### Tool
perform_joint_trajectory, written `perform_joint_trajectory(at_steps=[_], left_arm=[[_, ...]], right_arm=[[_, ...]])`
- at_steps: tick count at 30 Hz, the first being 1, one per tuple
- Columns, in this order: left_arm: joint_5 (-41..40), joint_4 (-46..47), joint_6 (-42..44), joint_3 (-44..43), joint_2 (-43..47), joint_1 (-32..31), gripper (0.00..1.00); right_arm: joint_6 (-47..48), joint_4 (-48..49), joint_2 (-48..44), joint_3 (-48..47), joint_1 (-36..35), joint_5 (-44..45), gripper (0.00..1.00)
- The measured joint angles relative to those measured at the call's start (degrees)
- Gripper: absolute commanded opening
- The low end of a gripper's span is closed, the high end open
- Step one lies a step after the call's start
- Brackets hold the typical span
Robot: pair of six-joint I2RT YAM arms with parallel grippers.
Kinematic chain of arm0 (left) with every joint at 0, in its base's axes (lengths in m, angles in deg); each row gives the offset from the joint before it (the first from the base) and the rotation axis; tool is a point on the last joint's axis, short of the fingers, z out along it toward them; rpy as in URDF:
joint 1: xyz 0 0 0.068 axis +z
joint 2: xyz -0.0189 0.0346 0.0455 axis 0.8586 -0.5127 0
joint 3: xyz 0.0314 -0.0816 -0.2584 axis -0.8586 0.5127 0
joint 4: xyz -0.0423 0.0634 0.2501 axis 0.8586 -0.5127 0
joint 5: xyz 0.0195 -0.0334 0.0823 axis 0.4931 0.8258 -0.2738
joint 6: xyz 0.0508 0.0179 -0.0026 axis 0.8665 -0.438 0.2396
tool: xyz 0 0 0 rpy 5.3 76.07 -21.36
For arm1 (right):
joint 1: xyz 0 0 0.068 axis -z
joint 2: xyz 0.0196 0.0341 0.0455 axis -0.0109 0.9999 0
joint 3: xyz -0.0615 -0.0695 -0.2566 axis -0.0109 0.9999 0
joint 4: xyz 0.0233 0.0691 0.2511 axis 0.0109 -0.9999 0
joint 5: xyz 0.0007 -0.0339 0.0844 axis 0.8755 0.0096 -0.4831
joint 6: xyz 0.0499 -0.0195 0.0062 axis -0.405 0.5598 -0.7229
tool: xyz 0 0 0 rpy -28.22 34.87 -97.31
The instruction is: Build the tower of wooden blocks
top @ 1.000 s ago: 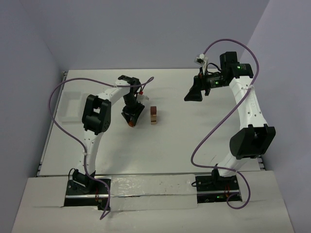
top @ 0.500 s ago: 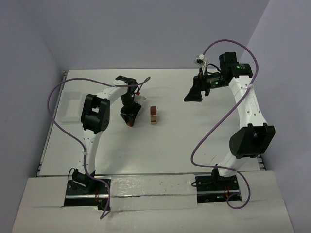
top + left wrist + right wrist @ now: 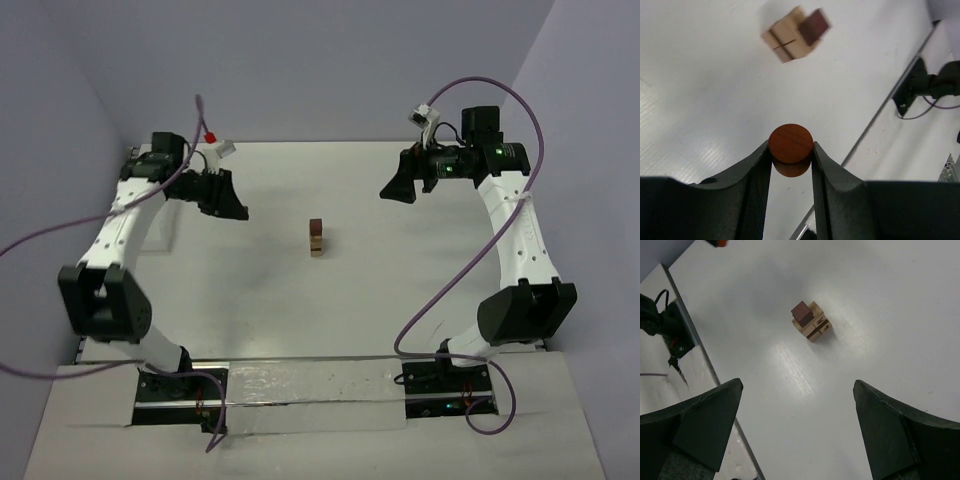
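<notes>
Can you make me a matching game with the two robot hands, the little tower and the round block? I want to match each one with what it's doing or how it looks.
Things:
1. left hand
2. right hand
3. tower
4. round block

Matches:
A. stands on the white table, between the two arms
B. wide open, empty
C. reddish-brown, pinched from both sides
D. closed on something

Pairs: 1-D, 2-B, 3-A, 4-C
</notes>
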Motion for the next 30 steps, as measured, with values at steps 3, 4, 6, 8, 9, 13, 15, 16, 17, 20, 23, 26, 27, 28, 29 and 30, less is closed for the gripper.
perform_joint_trajectory(at_steps=[3, 4, 6, 8, 9, 13, 15, 16, 17, 20, 23, 26, 27, 28, 29, 30], left_arm=[[6.8, 10.1, 0.3, 9.7, 14.6, 2.3, 0.0], [8.4, 13.4, 0.1, 13.1, 19.4, 2.3, 0.0], [10.7, 18.5, -0.3, 18.3, 27.2, 1.9, 0.0], [11.2, 23.2, -0.3, 21.1, 31.9, 1.2, 0.0], [11.2, 25.2, -0.1, 22.0, 33.5, 0.8, 0.0], [8.8, 32.9, 0.2, 25.3, 36.8, -0.7, 0.0], [7.0, 36.6, -0.1, 27.8, 37.6, -1.6, 0.0], [6.1, 38.1, -0.2, 28.9, 37.9, -2.1, 0.0], [5.3, 39.5, -0.4, 29.9, 38.0, -2.6, 0.0], [4.1, 43.7, -2.3, 31.2, 37.5, -4.7, 0.0], [3.5, 48.3, -4.2, 31.0, 34.9, -7.5, 0.04], [3.3, 51.5, -6.3, 29.8, 30.0, -10.0, 0.18], [3.2, 52.9, -7.0, 29.8, 28.1, -10.7, 0.17], [2.9, 54.5, -7.9, 30.1, 26.4, -11.2, 0.12], [2.5, 56.1, -8.4, 30.6, 25.2, -11.6, 0.01], [2.1, 58.0, -9.0, 31.6, 24.3, -12.0, 0.0]], right_arm=[[-2.4, 4.1, -2.4, 1.5, -0.1, 0.1, 1.0], [-3.6, 6.2, -4.0, 3.2, -0.2, 0.1, 1.0], [-5.5, 9.7, -7.7, 7.2, -0.6, 0.7, 1.0], [-6.3, 13.1, -11.4, 10.2, -2.2, 2.6, 1.0], [-6.5, 14.5, -13.0, 11.1, -3.5, 3.8, 1.0], [-7.5, 18.9, -16.3, 12.8, -8.2, 8.4, 1.0], [-8.2, 20.6, -16.7, 13.6, -8.8, 9.4, 1.0], [-8.9, 21.3, -16.7, 14.2, -8.8, 9.9, 1.0], [-9.6, 21.9, -16.7, 14.9, -8.8, 10.4, 1.0], [-11.7, 23.0, -16.4, 16.7, -8.8, 11.9, 1.0], [-13.8, 24.0, -16.1, 17.2, -8.8, 13.3, 1.0], [-15.6, 26.1, -16.1, 17.5, -8.7, 14.5, 1.0], [-16.1, 26.8, -16.1, 17.7, -8.7, 14.8, 1.0], [-16.5, 27.5, -16.1, 17.9, -8.6, 15.1, 1.0], [-17.0, 28.1, -16.1, 18.1, -8.5, 15.4, 1.0], [-17.3, 28.6, -16.1, 18.2, -8.4, 15.8, 1.0]])
